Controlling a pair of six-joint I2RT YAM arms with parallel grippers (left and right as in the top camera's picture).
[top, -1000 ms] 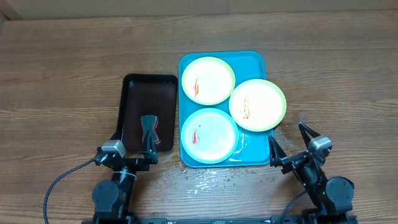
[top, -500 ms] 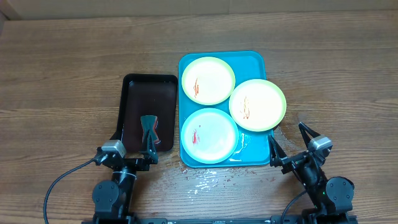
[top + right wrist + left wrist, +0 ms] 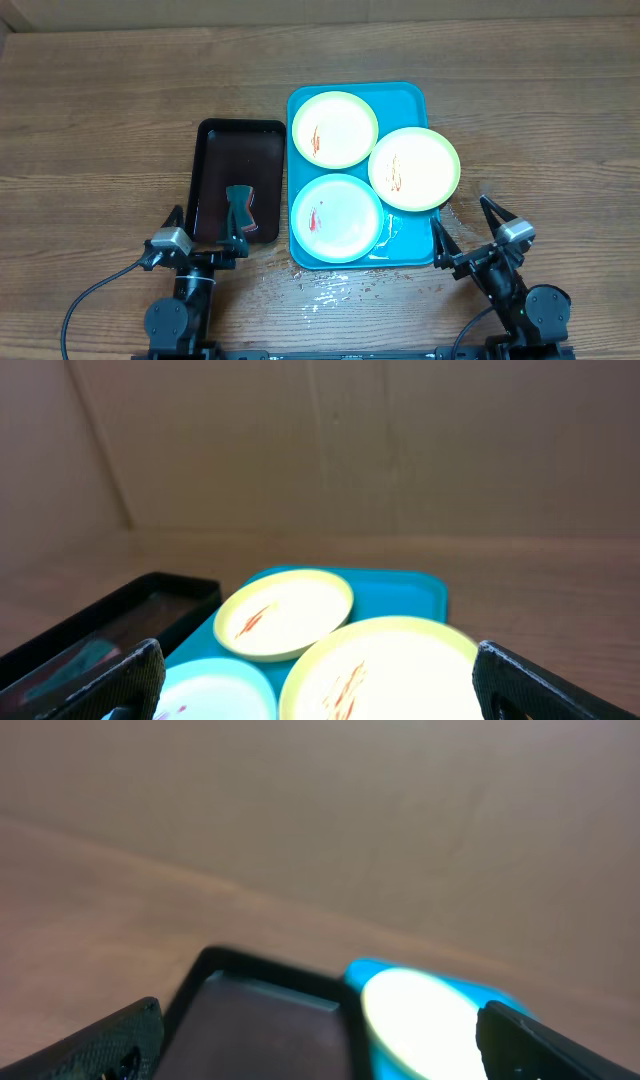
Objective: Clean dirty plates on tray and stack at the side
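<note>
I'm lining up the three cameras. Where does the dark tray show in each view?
Overhead: the dark tray lies left of centre, next to the turquoise tray.
Left wrist: bottom centre-left, blurred.
Right wrist: lower left corner.
Shared landmark: the turquoise tray, just right of it in every view.

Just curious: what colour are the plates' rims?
Pale yellow-green rims on two plates, pale turquoise on the third, clearest in the overhead view.
</note>
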